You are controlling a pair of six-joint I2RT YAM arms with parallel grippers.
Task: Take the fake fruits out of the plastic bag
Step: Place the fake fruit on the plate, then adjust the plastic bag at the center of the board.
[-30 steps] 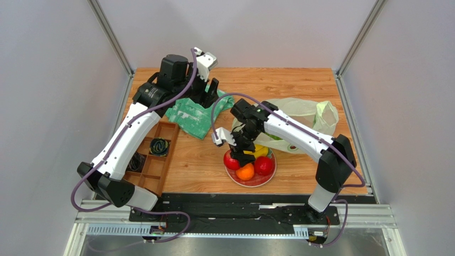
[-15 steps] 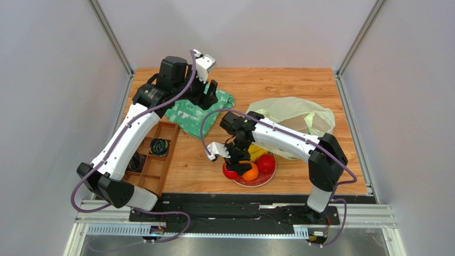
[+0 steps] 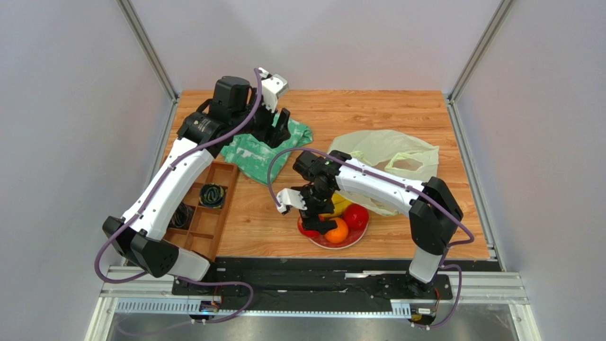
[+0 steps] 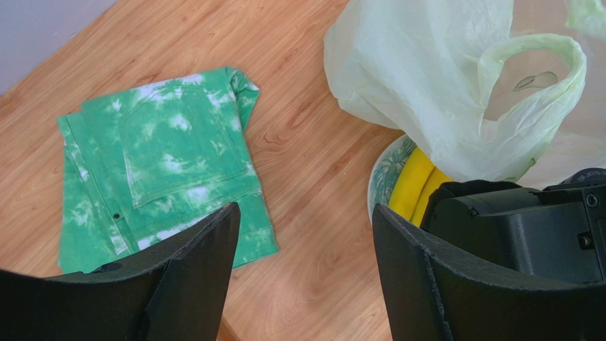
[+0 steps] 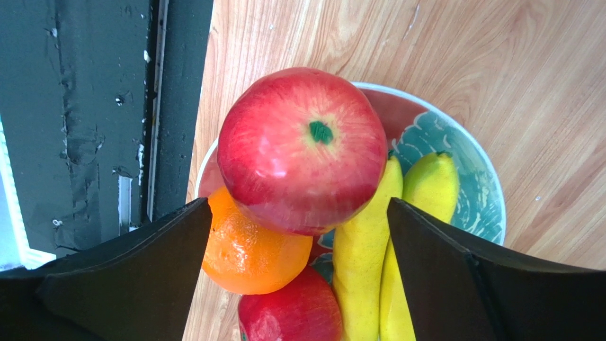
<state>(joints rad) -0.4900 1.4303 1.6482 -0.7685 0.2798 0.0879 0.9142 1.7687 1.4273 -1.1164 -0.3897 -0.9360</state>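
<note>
A patterned plate (image 3: 360, 235) near the front holds the fake fruits: an orange (image 3: 336, 231), a red fruit (image 3: 355, 215), a second red one (image 3: 306, 231) and a yellow banana bunch (image 3: 343, 205). My right gripper (image 3: 318, 215) hangs open just above them. In the right wrist view my gripper (image 5: 299, 206) straddles a red fruit (image 5: 302, 149), the orange (image 5: 249, 249), the other red one (image 5: 288, 312) and the bananas (image 5: 363, 270) without touching. The plastic bag (image 3: 387, 153) lies slack behind the plate. My left gripper (image 3: 281, 128) is open and empty over the table. No green apple or grapes show.
A green-and-white cloth (image 3: 256, 153) lies under my left gripper and shows in the left wrist view (image 4: 163, 156), as does the bag (image 4: 441, 85). A wooden organizer tray (image 3: 206, 227) with a black cable coil (image 3: 211, 194) sits at the left edge.
My right arm has swung left and down over the plate. The bag has slumped flatter, its raised handle dropping. My left gripper has dipped slightly toward the cloth.
</note>
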